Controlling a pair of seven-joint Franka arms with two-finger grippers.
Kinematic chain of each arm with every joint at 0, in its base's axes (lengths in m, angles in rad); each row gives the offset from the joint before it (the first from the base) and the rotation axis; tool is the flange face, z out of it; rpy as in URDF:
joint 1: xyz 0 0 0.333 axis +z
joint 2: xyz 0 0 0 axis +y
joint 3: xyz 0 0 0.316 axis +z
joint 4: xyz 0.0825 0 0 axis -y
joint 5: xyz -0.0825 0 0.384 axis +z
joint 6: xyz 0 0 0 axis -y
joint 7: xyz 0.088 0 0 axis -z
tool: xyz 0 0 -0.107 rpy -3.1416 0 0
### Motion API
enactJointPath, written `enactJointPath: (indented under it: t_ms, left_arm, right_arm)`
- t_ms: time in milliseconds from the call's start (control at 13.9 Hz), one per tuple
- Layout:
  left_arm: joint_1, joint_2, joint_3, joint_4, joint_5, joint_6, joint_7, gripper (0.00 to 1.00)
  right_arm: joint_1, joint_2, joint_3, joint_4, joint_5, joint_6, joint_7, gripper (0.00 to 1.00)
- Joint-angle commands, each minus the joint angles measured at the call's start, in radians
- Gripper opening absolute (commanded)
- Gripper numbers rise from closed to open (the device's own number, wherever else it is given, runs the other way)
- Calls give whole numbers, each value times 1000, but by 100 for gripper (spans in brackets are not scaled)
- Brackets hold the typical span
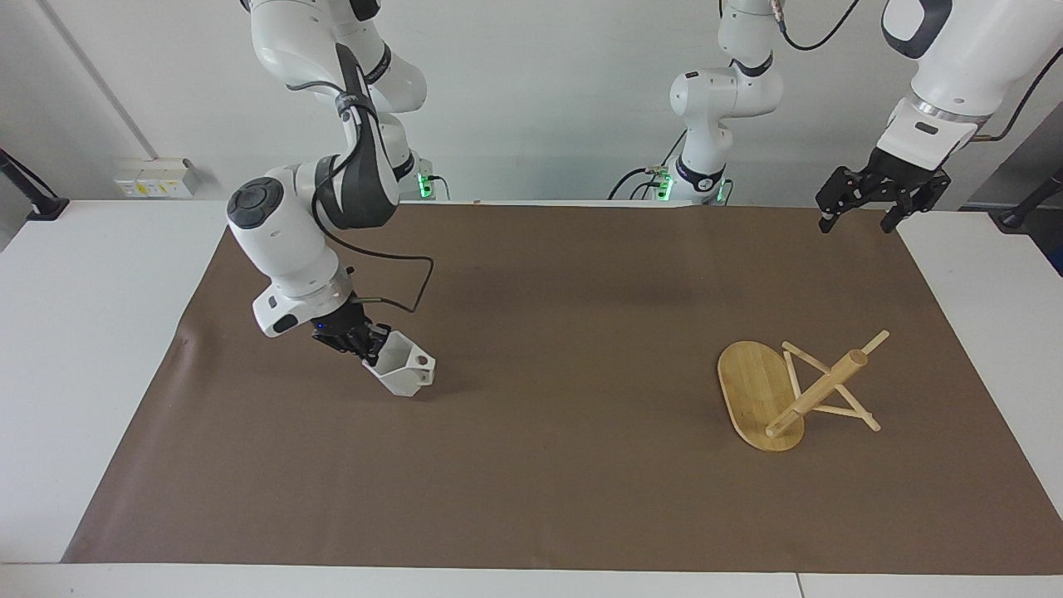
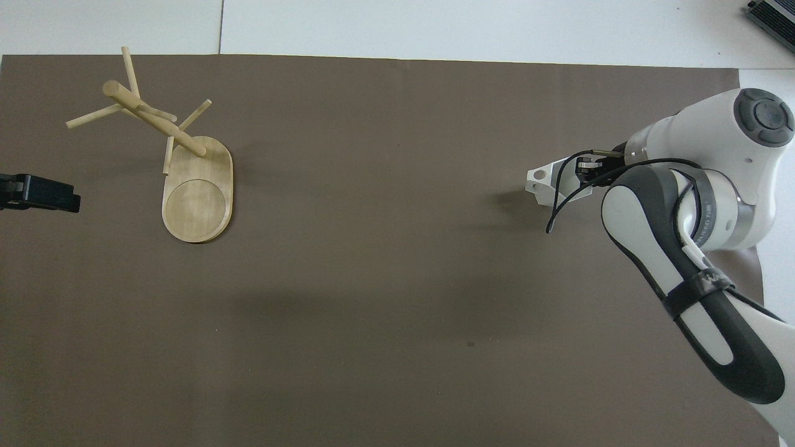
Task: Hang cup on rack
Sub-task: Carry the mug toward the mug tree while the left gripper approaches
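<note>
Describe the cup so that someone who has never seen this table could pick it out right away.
Start at the brown mat that covers the table and go toward the right arm's end of it. There the right hand, shut on the cup, holds it tilted over the mat. It is small, white and angular, with a blocky handle pierced by a round hole; the only other object, the bamboo rack, stands toward the left arm's end.
</note>
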Motion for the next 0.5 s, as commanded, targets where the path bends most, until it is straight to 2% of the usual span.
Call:
enactJointPath:
  t_ms: [0, 216, 360, 432]
  left_arm:
    - [-12, -32, 5, -8, -23, -90, -166, 100]
    - [-9, -41, 5, -11, -53, -133, -287, 100]
    - [-8, -42, 6, -17, -101, -132, -416, 100]
    - [-6, -44, 5, -19, -141, -142, -544, 100]
  right_arm:
    - [-11, -6, 56, 33, 212, 14, 12, 0]
    - [-11, -1, 154, 105, 296, 28, 12, 0]
    - [-11, -3, 254, 125, 302, 109, 16, 0]
    - [-11, -3, 303, 128, 326, 186, 19, 0]
